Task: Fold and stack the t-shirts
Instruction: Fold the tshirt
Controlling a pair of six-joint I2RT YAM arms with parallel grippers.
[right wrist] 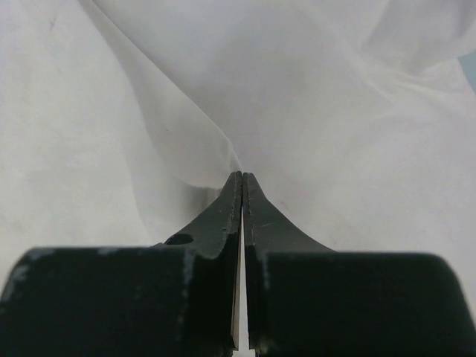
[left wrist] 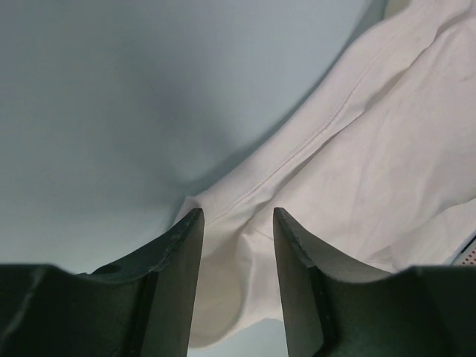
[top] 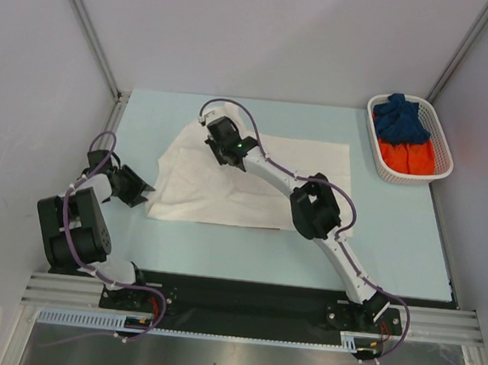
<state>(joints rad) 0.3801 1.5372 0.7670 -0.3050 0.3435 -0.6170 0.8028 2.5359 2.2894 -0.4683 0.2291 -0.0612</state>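
The white shirt (top: 252,183) is spread on the table (top: 393,238), left of centre, while the blue shirt (top: 401,119) and the orange shirt (top: 409,156) are kept in the basket (top: 443,140) at the far right. The right gripper (right wrist: 242,178) is clenched on a thin ridge of the white shirt. So little cloth is caught that it could be pulled free by a quick lift, and the fold would be lost. The left gripper (left wrist: 238,216) is held apart, astride the shirt's left edge. If it were shut too high, nothing might be taken and the shirt dragged askew by one arm. The pinch and the straddled edge are shown only by the wrist views; the basket and the shirt's outline are seen only from above.
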